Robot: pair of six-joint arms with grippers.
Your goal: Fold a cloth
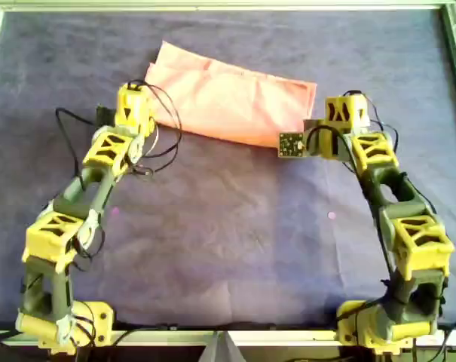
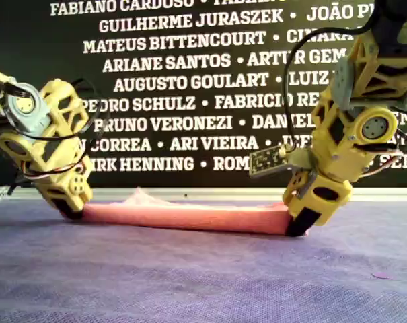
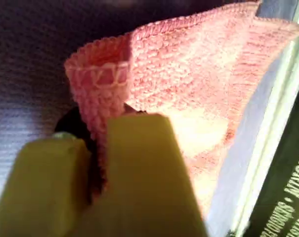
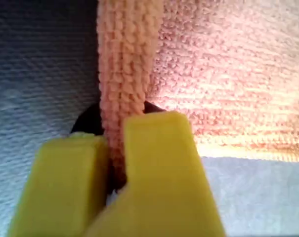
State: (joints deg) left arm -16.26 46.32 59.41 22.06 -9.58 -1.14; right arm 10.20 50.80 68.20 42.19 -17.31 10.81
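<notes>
Purple-grey covering (image 1: 235,241) bears cloth (image 1: 231,98), both hands pinching.

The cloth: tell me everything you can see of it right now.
The salmon-pink cloth of ribbed knit with a stitched hem lies folded into a long, tilted band on the purple-grey table covering, toward the far side in the overhead view. Its near long edge is a rounded fold, and the exterior view shows it low and nearly flat. My first gripper and my second gripper each have their jaws shut on a bunched end of it.
</notes>
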